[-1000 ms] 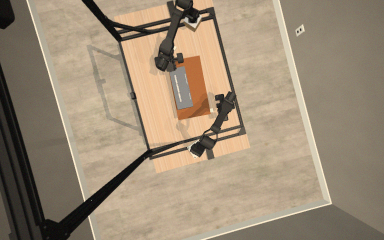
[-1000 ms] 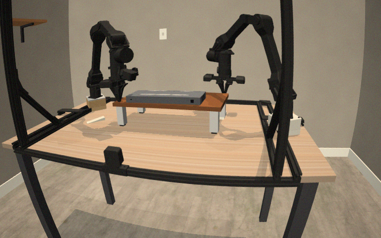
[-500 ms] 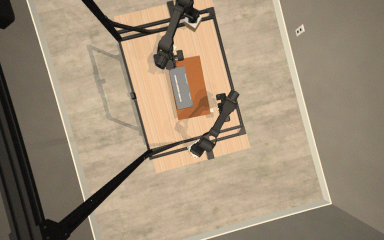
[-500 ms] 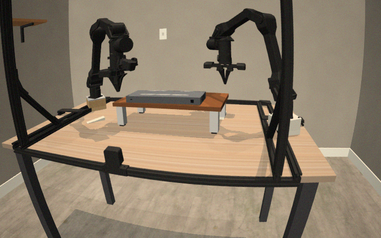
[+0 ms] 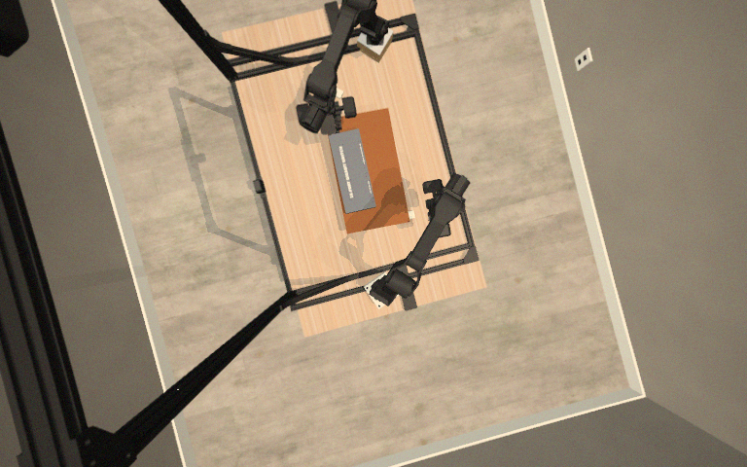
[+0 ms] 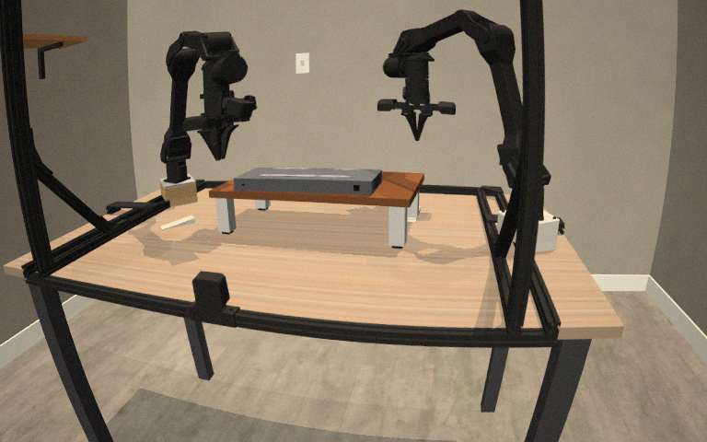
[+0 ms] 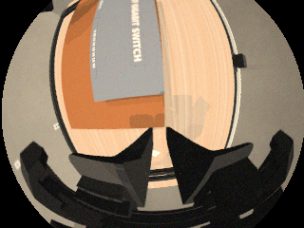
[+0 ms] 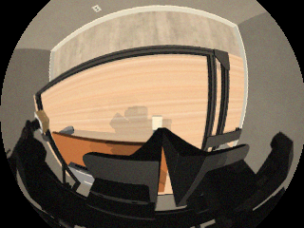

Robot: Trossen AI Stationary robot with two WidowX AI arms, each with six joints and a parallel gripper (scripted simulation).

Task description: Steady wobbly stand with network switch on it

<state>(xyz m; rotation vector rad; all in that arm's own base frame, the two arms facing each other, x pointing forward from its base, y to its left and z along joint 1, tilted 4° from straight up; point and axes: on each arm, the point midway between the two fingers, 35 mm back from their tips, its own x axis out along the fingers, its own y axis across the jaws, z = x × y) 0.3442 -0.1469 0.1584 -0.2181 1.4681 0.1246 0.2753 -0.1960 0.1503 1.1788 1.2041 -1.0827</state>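
One wedge (image 5: 411, 214) (image 6: 411, 219) (image 8: 157, 123) sits by a leg (image 6: 416, 205), probably to stop wobble. Left pincer (image 5: 337, 129) (image 6: 220, 157) (image 7: 160, 128) released, slightly parted; right pincer (image 5: 430, 207) (image 6: 417, 139) (image 8: 162, 129) clenched, empty.

The network switch (image 7: 125, 52), its white lettering reading in part "GIGABIT SWITCH" with the start cut off, lies on top of the orange-brown board of the stand (image 7: 81, 104), leaving bare strips of board at its left and below it in the view. Below the switch, beyond the board's edge, the left gripper (image 7: 159, 130) points its fingertips upward in the view, slightly parted, with a small pale piece (image 7: 156, 153) seen between the fingers. To the right of the switch runs the wooden table top (image 7: 199, 62).
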